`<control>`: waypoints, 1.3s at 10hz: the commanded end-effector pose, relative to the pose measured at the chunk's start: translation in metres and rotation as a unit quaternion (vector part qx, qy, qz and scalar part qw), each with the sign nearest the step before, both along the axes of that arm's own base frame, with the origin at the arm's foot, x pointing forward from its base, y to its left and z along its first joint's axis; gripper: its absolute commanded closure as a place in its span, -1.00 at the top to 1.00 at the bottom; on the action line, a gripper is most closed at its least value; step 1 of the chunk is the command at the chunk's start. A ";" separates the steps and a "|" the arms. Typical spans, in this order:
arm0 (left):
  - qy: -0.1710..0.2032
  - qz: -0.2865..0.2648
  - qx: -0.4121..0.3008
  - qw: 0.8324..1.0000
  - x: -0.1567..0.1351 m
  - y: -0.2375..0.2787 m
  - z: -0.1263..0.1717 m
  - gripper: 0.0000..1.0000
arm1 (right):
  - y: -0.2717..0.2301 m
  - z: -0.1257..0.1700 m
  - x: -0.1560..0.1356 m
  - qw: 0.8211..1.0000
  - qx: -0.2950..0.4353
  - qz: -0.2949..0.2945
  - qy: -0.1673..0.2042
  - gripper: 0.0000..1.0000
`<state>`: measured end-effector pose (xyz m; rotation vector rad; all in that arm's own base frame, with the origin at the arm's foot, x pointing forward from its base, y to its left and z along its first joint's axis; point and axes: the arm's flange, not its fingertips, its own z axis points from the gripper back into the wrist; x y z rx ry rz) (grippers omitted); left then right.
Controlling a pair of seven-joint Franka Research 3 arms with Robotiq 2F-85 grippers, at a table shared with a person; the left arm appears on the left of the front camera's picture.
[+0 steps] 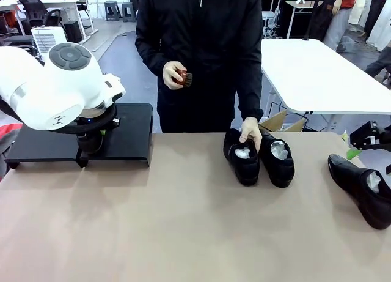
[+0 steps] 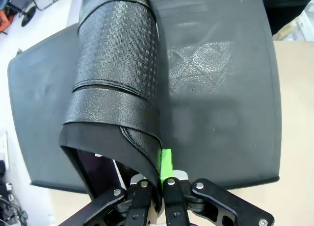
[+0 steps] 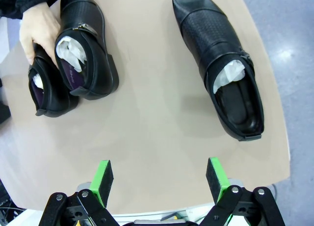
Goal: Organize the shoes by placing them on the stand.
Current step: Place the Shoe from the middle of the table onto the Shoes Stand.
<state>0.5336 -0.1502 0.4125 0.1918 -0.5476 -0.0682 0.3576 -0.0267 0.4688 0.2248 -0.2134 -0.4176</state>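
The left gripper (image 2: 159, 173) is clamped shut on the thin side rim of a shoe (image 2: 115, 64), holding it over the stand (image 2: 221, 88) at the far left corner of the counter (image 1: 183, 221). So narrow a pinch could let the shoe swing or slip and land crooked. The right gripper (image 3: 159, 179) hovers wide open and empty near a lone shoe (image 3: 216, 54) by the counter's right edge.
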 end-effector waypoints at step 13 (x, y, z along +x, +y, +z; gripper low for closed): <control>-0.022 0.013 -0.003 1.000 -0.003 -0.003 0.026 1.00 | 0.000 0.000 0.000 1.000 0.002 0.002 -0.001 1.00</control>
